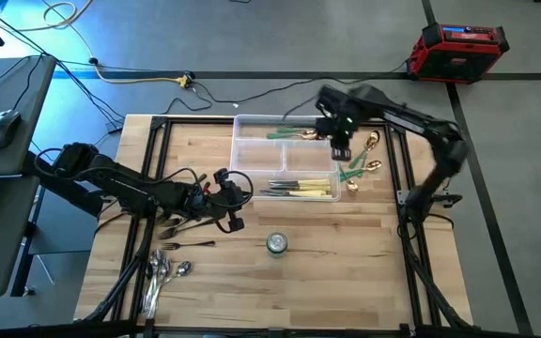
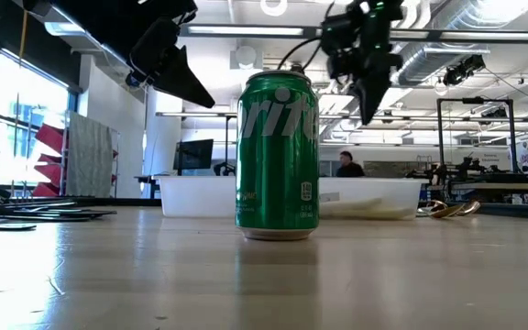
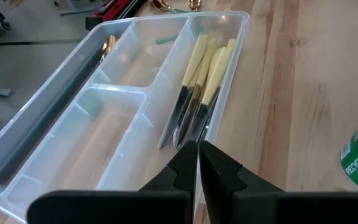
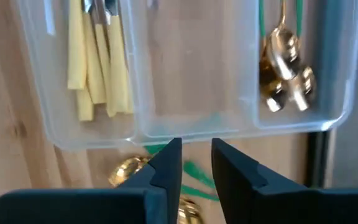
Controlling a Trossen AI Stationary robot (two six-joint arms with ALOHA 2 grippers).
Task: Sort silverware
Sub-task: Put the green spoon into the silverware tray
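1. While the right tool (image 1: 340, 150) hangs above the clear plastic divided tray's (image 1: 252, 126) right end, its fingers stand slightly spread and carry nothing.
2. Green-handled gold-ended pieces (image 1: 357, 171) lie on the wooden table (image 1: 346, 263) just beside that end; more rest in the far compartment.
3. Cream-handled knives (image 1: 301, 191) fill the near compartment.
4. Dark forks (image 1: 184, 228) and shiny spoons (image 1: 162, 272) lie near the left tool (image 1: 228, 199), whose fingers are pressed together, empty.
5. Risk: the gold pieces overlap, so a descending grip could catch two, or clip the tray wall and shift it.
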